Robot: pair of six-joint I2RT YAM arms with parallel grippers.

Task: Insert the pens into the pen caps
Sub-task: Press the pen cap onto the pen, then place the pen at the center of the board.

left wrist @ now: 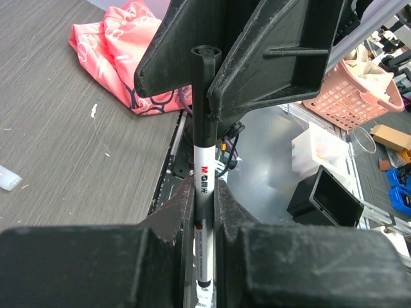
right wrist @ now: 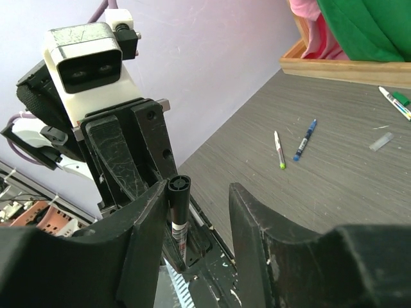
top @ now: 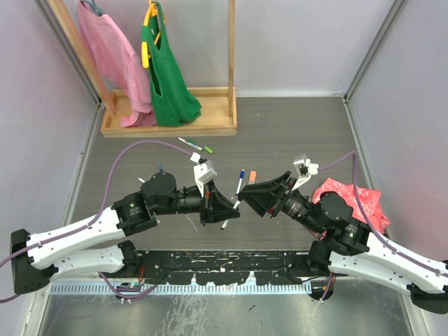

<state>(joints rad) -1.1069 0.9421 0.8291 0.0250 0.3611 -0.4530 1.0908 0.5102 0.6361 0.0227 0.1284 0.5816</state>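
Both arms stretched inward, pincers meeting nose to nose.
Left arm (top: 91, 234) runs from its base at the near left toward the centre. The left pincer (top: 224, 208) is clamped tight on a black pen (left wrist: 203, 170), with a finger pressing each side of the barrel. Right arm (top: 381, 262) comes in from the near right. The right pincer (top: 246, 194) faces the left one, jaws apart around the pen's far end. One finger (right wrist: 144, 224) touches it and the other finger (right wrist: 257, 218) stands clear.
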